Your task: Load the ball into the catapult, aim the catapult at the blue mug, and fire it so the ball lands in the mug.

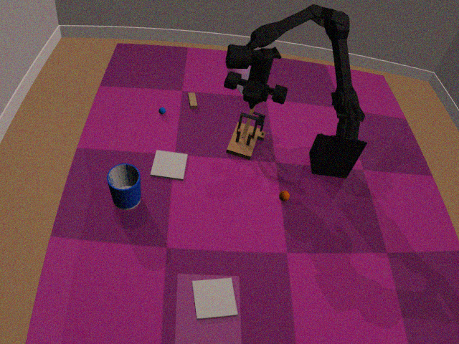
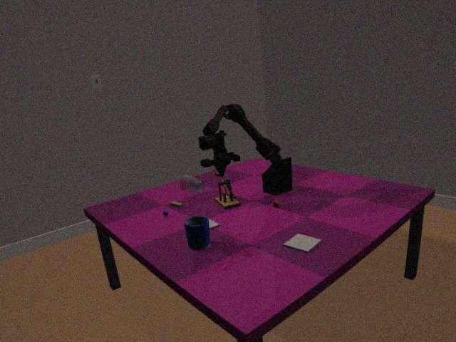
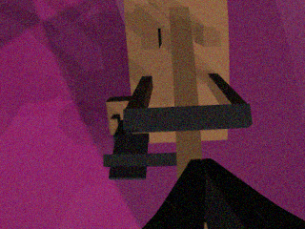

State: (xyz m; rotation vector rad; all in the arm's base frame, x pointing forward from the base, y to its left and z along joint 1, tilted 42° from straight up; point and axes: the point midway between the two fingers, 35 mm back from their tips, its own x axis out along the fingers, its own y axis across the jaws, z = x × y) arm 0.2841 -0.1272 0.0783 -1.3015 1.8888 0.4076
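Our tool (image 1: pixel 252 105) (image 2: pixel 221 174) (image 3: pixel 200 168) is clenched, fingertips together, at the raised arm of the catapult (image 1: pixel 239 148) (image 2: pixel 228 203) (image 3: pixel 212 52). The blue mug (image 1: pixel 126 195) (image 2: pixel 197 234) stands near the counter's (image 1: pixel 222 222) (image 2: pixel 250 287) left edge in the top view.

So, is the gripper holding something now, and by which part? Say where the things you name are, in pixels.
Nothing appears held: the black gripper (image 1: pixel 252 106) (image 2: pixel 221 175) (image 3: pixel 200 168) is shut, its tips together near the upper end of the tan wooden catapult arm (image 1: pixel 247 127) (image 2: pixel 226 187) (image 3: pixel 185 72).
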